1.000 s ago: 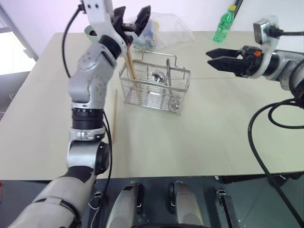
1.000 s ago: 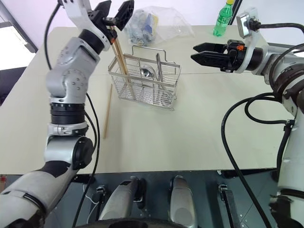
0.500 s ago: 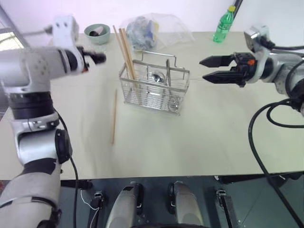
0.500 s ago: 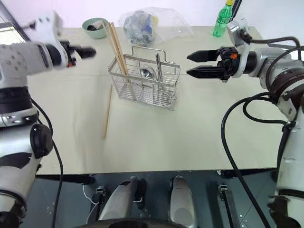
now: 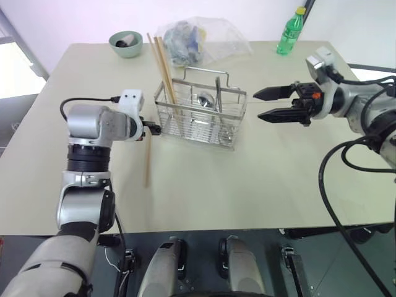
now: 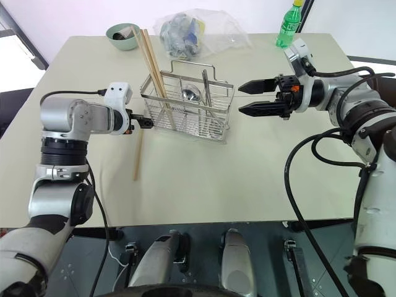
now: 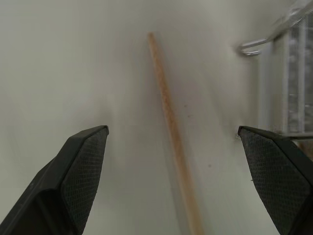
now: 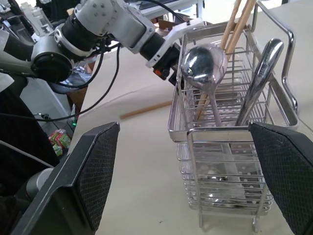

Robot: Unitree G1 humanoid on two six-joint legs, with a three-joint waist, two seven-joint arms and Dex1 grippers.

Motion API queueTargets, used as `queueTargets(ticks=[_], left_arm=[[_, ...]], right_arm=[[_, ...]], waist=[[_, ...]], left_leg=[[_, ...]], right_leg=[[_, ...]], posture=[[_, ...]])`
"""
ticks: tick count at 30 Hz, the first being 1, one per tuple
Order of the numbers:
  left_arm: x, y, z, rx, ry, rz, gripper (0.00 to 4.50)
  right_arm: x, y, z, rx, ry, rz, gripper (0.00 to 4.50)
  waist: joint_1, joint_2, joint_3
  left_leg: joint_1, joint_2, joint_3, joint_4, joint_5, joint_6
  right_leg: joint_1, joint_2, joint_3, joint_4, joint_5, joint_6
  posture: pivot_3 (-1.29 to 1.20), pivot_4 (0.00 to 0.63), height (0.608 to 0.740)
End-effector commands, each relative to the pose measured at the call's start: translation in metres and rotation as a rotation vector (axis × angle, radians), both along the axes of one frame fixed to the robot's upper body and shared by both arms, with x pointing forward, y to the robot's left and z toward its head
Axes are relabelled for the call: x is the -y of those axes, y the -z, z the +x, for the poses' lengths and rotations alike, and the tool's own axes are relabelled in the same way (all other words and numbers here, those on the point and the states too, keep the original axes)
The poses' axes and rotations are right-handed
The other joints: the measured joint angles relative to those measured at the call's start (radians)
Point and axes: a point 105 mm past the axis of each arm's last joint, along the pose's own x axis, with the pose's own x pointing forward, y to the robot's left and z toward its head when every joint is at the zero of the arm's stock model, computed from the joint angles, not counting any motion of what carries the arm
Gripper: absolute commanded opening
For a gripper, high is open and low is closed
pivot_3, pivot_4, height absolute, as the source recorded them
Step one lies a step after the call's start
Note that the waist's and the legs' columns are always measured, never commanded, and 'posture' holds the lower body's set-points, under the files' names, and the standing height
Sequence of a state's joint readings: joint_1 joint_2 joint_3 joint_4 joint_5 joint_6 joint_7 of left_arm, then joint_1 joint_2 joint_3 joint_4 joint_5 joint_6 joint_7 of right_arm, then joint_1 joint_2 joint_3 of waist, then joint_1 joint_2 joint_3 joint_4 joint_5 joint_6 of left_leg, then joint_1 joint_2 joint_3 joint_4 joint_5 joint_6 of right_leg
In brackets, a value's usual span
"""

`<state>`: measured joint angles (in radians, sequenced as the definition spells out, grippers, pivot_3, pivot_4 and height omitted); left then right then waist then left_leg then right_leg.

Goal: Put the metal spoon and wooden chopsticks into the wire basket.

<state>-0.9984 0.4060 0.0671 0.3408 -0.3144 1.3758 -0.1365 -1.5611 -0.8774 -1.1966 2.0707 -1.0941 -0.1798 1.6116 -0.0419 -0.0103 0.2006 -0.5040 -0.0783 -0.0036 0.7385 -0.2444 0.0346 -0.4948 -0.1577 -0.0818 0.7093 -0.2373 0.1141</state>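
left gripper (image 7: pixel 171 161) spread wide, empty, straddling loose chopstick (image 7: pixel 168 122) flat on table (image 5: pixel 260 179), just beside wire basket (image 5: pixel 201 114). right gripper (image 5: pixel 267 104) also spread, empty, level, near basket's other side. risk: thin round stick rolls or slips from pads on close (smooth pale wood), or finger snags wire grid. other wooden chopsticks (image 5: pixel 162 68) lean in basket; shiny metal spoon (image 8: pixel 203 66) inside.

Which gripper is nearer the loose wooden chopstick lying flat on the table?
Left. The left gripper hovers over the light-brown wooden chopstick, jaws open. The right gripper hangs to the right of the silver wire basket.
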Motion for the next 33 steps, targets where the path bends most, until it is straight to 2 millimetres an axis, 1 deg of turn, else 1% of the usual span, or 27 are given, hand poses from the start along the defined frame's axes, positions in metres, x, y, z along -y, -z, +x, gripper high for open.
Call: queueTargets(ticks=[1, 3, 7, 9, 10, 12, 13, 15, 17, 21, 23, 25, 27, 29, 30, 31, 33], left_arm=[[-0.003, -0.002, 0.009, 0.018, -0.017, 0.015, 4.46], [-0.005, 0.002, 0.011, 0.009, -0.028, 0.017, 4.46], [0.000, 0.005, 0.012, 0.011, -0.004, 0.017, 4.46], [0.003, 0.004, 0.013, 0.018, 0.001, 0.000, 3.94], [0.004, 0.004, 0.014, 0.020, 0.004, -0.006, 3.59], [0.005, 0.003, 0.014, 0.021, 0.004, -0.008, 2.70], [0.005, 0.003, 0.014, 0.021, 0.003, -0.007, 2.09], [0.004, 0.002, 0.014, 0.025, -0.001, -0.004, 1.10], [0.001, 0.000, 0.014, 0.034, -0.011, -0.002, 0.02], [-0.012, -0.008, 0.018, 0.081, -0.053, 0.027, 0.02], [-0.025, -0.018, 0.023, 0.150, -0.095, 0.058, 0.02], [-0.040, -0.041, 0.033, 0.296, -0.154, 0.079, 0.02], [-0.054, -0.083, 0.042, 0.532, -0.220, 0.097, 0.02], [-0.062, -0.124, 0.043, 0.736, -0.283, 0.024, 0.02], [-0.062, -0.152, 0.040, 0.863, -0.301, -0.047, 0.02], [-0.060, -0.186, 0.033, 1.016, -0.296, -0.119, 0.02], [-0.047, -0.249, 0.007, 1.301, -0.226, -0.275, 0.02]], right_arm=[[-0.001, -0.013, -0.003, 0.033, -0.014, 0.037, 4.35], [-0.001, -0.014, -0.003, 0.035, -0.014, 0.041, 4.35], [-0.001, -0.017, -0.003, 0.031, -0.011, 0.058, 4.35], [-0.001, -0.016, -0.003, 0.033, -0.010, 0.062, 4.35], [-0.001, -0.016, -0.003, 0.034, -0.010, 0.063, 4.35], [-0.001, -0.016, -0.003, 0.038, -0.010, 0.064, 4.35], [-0.001, -0.016, -0.003, 0.037, -0.010, 0.067, 4.35], [-0.001, -0.018, -0.003, 0.035, -0.008, 0.076, 4.35], [0.000, -0.019, -0.003, 0.034, -0.006, 0.080, 4.35], [0.001, -0.020, -0.003, 0.031, 0.001, 0.086, 4.35], [0.001, -0.021, -0.003, 0.029, 0.002, 0.089, 4.35], [0.002, -0.022, -0.003, 0.026, 0.004, 0.092, 4.35], [0.002, -0.022, -0.003, 0.023, 0.007, 0.093, 4.35], [0.003, -0.023, -0.003, 0.018, 0.009, 0.093, 4.35], [0.004, -0.024, -0.003, 0.014, 0.014, 0.092, 4.35], [0.005, -0.026, -0.003, 0.010, 0.018, 0.093, 4.35], [0.007, -0.031, -0.004, -0.001, 0.026, 0.097, 4.35]], waist=[[0.001, 0.000, 0.000], [0.000, 0.000, 0.000], [-0.001, 0.000, 0.000], [0.000, 0.000, 0.000], [0.001, 0.000, 0.000], [0.003, 0.000, 0.000], [0.004, 0.000, 0.000], [0.005, 0.000, 0.000], [0.005, 0.000, 0.000], [0.003, 0.000, 0.000], [0.001, 0.000, 0.000], [-0.002, 0.000, 0.000], [-0.003, 0.000, 0.000], [-0.002, 0.000, 0.000], [-0.002, 0.000, 0.000], [0.000, 0.000, 0.000], [0.004, -0.001, 0.000]], left_leg=[[0.000, 0.000, 0.000, 0.000, 0.000, 0.000], [0.000, 0.000, 0.000, 0.001, 0.000, 0.000], [0.001, 0.000, 0.000, 0.001, 0.000, 0.000], [0.001, 0.000, 0.000, 0.001, 0.000, 0.000], [0.001, 0.000, 0.000, 0.001, 0.000, 0.000], [0.001, 0.000, 0.000, 0.001, 0.000, 0.000], [0.001, 0.000, 0.000, 0.001, 0.000, 0.000], [0.001, -0.001, 0.000, 0.001, 0.000, 0.000], [0.001, -0.001, 0.000, 0.001, 0.000, 0.000], [0.001, -0.001, 0.000, 0.001, 0.000, 0.000], [0.001, -0.001, 0.000, 0.001, 0.000, 0.000], [0.000, -0.001, 0.000, 0.001, 0.000, 0.000], [-0.001, 0.000, 0.000, 0.001, 0.000, 0.000], [-0.002, 0.000, 0.000, 0.001, 0.000, 0.000], [-0.003, 0.000, 0.000, 0.001, 0.000, 0.000], [-0.005, 0.000, 0.000, 0.002, 0.000, 0.000], [-0.010, 0.000, -0.002, 0.007, 0.000, 0.000]], right_leg=[[0.000, 0.000, 0.000, 0.000, 0.000, 0.000], [0.000, 0.000, 0.000, 0.000, 0.000, 0.000], [0.000, -0.001, 0.000, 0.001, 0.000, 0.000], [0.000, -0.001, 0.000, 0.002, 0.000, 0.000], [0.000, -0.001, 0.000, 0.002, 0.000, 0.000], [0.000, -0.001, 0.000, 0.002, 0.000, 0.000], [0.000, -0.002, 0.000, 0.002, 0.000, 0.000], [0.000, -0.002, 0.000, 0.002, 0.000, 0.000], [0.000, -0.002, 0.000, 0.002, 0.000, 0.000], [0.000, -0.002, 0.000, 0.002, 0.000, 0.000], [0.000, -0.002, 0.000, 0.002, 0.000, 0.000], [0.000, -0.002, 0.000, 0.002, 0.000, 0.000], [-0.002, -0.002, 0.000, 0.002, 0.000, -0.001], [-0.003, -0.002, 0.000, 0.002, 0.000, -0.001], [-0.003, -0.002, -0.001, 0.002, 0.000, -0.001], [-0.004, -0.002, -0.001, 0.002, 0.000, -0.001], [-0.006, -0.002, -0.003, 0.003, 0.000, -0.001]], posture=[[0.00, 0.150, 0.669], [0.00, 0.150, 0.669], [0.00, 0.150, 0.669], [0.00, 0.150, 0.669], [0.00, 0.150, 0.669], [0.00, 0.150, 0.669], [0.00, 0.150, 0.669], [0.00, 0.150, 0.669], [0.00, 0.150, 0.669], [0.00, 0.150, 0.669], [0.00, 0.150, 0.669], [0.00, 0.150, 0.669], [0.00, 0.150, 0.669], [0.00, 0.150, 0.669], [0.00, 0.150, 0.669], [0.00, 0.150, 0.669], [0.00, 0.150, 0.669]])
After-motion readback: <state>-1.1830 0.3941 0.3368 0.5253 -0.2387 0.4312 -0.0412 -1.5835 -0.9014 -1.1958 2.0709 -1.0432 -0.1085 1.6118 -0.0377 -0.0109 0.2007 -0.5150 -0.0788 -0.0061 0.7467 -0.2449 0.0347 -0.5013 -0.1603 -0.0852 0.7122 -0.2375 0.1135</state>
